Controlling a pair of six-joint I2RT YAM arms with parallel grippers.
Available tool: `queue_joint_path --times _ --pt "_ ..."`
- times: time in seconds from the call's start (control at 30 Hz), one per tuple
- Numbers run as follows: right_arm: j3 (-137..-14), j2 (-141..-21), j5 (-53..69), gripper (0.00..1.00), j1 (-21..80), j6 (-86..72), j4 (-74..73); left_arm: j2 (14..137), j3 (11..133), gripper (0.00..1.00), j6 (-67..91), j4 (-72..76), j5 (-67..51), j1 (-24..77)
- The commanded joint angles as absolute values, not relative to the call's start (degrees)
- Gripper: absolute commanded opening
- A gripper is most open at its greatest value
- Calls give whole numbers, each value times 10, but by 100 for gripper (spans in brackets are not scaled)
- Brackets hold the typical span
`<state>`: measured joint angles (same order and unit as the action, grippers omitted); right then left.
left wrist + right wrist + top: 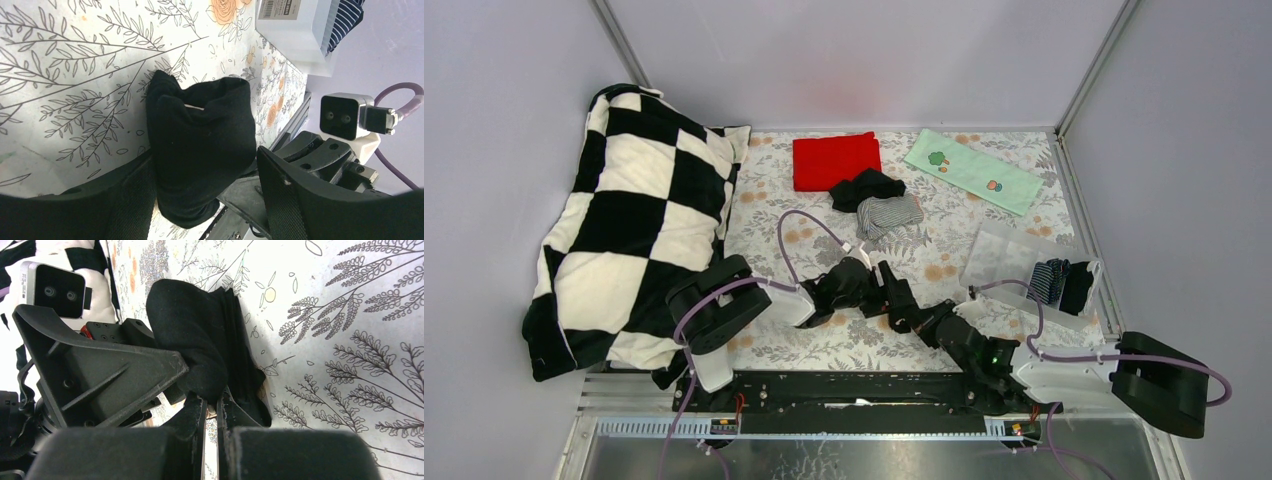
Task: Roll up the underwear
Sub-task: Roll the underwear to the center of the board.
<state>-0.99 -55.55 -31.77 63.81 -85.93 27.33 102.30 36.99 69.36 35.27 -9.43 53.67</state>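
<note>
One black brief (852, 280) is nearly rolled and lies mid-table, just ahead of the arm bases. The left gripper (202, 160) stands wide, its fingers against both sides of the bundle. The right gripper (211, 401) is pinched shut on its edge. The next move probably calls for tucking that edge in without loosening the roll.

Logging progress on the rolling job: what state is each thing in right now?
black roll: rolled up, held by both grippers.
left gripper: jaws wide, clasping the roll's sides.
right gripper: shut on the roll's edge.
loose black brief: crumpled, unrolled.
grey brief: crumpled, unrolled, touching the loose black one.
box: open, two rolled briefs inside.
red cloth: folded flat.
green cloth: spread flat.
</note>
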Motion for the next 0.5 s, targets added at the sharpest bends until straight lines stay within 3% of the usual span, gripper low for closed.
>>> queue_joint_path --times 0.0,0.27,0.47 --pt "17 -590 -283 0 643 -838 231 1049 381 74 691 356 -80 544" --pt "19 -595 -279 0 643 -834 233 1058 388 70 693 359 -79 544" --pt "21 -576 -275 2 643 -823 214 1065 390 51 690 374 -85 544"
